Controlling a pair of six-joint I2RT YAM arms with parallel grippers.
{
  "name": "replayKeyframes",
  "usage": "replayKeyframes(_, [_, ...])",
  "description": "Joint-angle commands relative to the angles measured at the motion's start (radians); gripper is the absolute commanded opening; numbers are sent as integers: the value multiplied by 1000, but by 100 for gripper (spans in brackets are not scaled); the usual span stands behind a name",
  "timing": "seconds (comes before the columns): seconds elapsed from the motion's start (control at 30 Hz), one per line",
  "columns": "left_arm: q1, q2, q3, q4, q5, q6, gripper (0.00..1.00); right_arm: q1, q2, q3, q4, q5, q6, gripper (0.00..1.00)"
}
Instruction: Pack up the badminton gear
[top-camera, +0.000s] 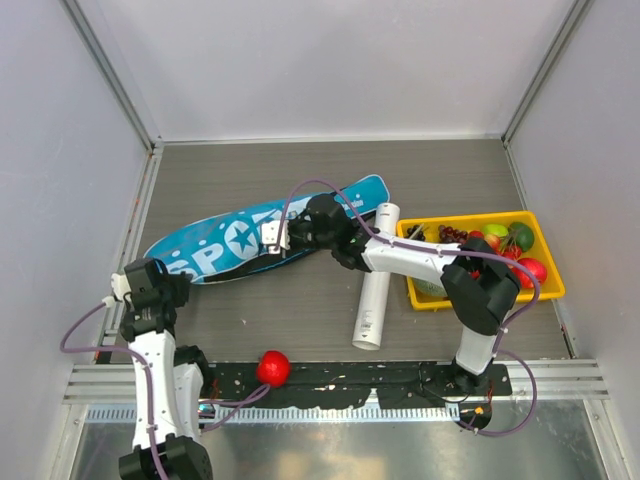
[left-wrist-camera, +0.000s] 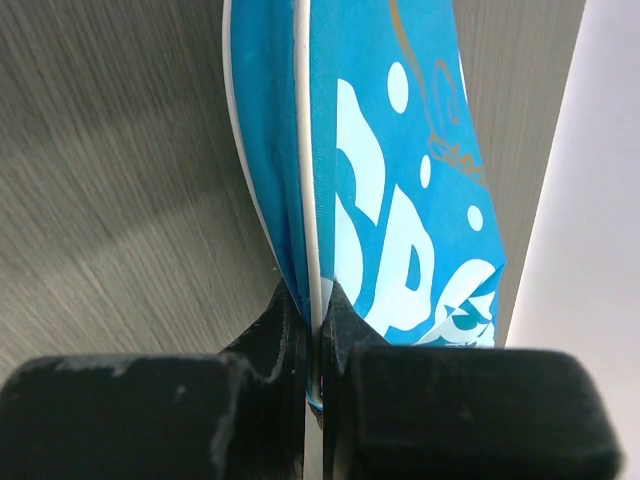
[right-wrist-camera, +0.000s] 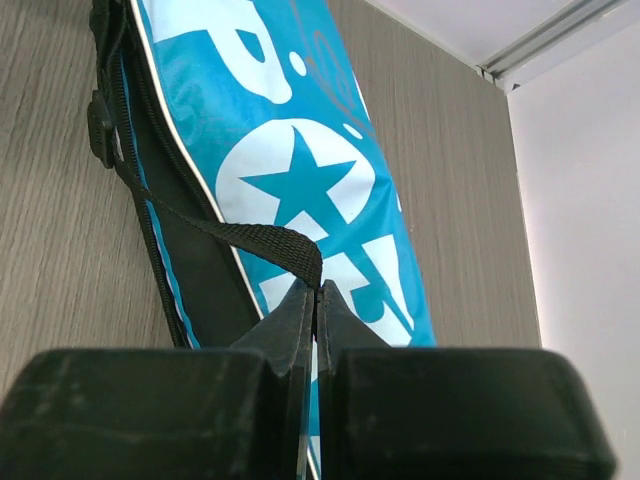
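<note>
The blue "SPORT" racket bag (top-camera: 240, 238) lies slantwise across the middle of the table, wide end at the left. My left gripper (top-camera: 178, 282) is shut on the white-piped edge of that wide end (left-wrist-camera: 315, 300), with blue fabric on both sides of the jaws. At the bag's middle my right gripper (top-camera: 278, 240) is shut on the bag's black webbing strap (right-wrist-camera: 255, 238), which rises in a loop to the fingertips. The long white tube (top-camera: 375, 278) lies on the table right of the bag, under the right forearm.
A yellow tray (top-camera: 480, 295) of fruit stands at the right. A small red ball (top-camera: 273, 368) rests by the near rail between the arm bases. White walls close in the back and both sides.
</note>
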Motion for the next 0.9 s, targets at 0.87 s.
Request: replayKeyframes(0.87, [-6,-38,-263,1028,365,270,0,16,151,99,758,191,520,5])
